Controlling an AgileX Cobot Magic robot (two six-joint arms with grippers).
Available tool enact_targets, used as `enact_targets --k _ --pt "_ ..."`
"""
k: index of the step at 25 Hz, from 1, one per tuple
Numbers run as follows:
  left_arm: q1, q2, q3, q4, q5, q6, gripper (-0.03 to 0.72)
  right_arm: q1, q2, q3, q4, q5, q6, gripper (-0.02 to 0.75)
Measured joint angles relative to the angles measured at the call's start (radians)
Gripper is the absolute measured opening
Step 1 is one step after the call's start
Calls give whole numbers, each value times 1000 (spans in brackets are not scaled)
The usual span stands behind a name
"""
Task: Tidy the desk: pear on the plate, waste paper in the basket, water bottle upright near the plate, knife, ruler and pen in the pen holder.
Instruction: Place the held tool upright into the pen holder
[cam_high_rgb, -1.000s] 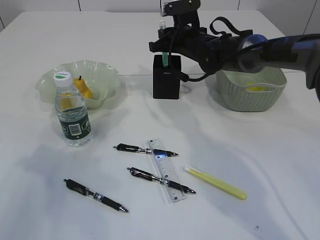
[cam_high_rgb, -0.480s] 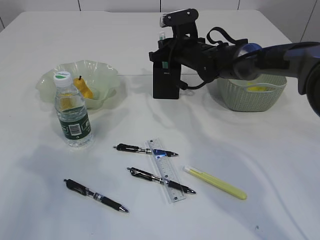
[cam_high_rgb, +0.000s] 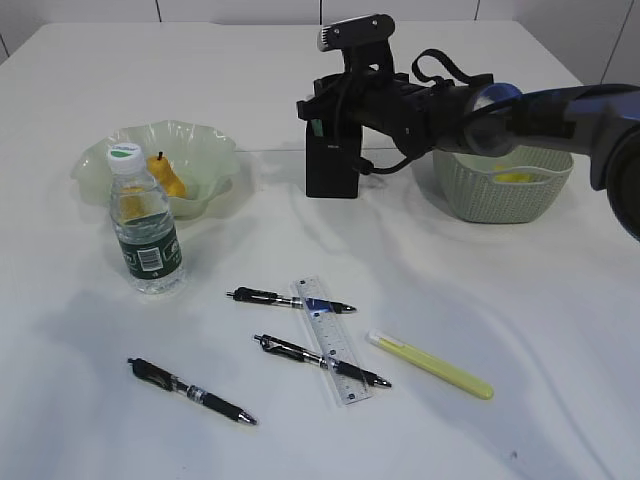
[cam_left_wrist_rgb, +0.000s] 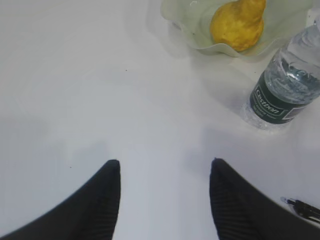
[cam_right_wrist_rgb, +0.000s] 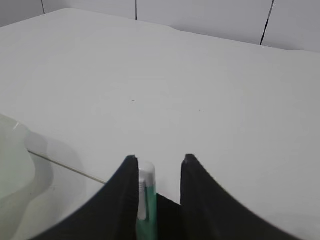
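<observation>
Green pen (cam_right_wrist_rgb: 145, 200) stands between your right gripper's (cam_right_wrist_rgb: 159, 159) parted jaws, above the black pen holder (cam_high_rgb: 333, 160).
Your left gripper (cam_left_wrist_rgb: 165, 167) hangs wide open, holding nothing, over the desk (cam_left_wrist_rgb: 100, 90).

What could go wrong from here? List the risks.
1. The right claw is over the pen holder with the green pen against one finger; pulling away could drag the pen out or tip the holder.
2. One black pen lies across the ruler, so grasping either may shift the other.
</observation>
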Motion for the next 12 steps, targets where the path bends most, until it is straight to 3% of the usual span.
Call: enact_targets --k 12 --pt "0 0 0 0 0 0 402 1 -44 -71 0 242 2 232"
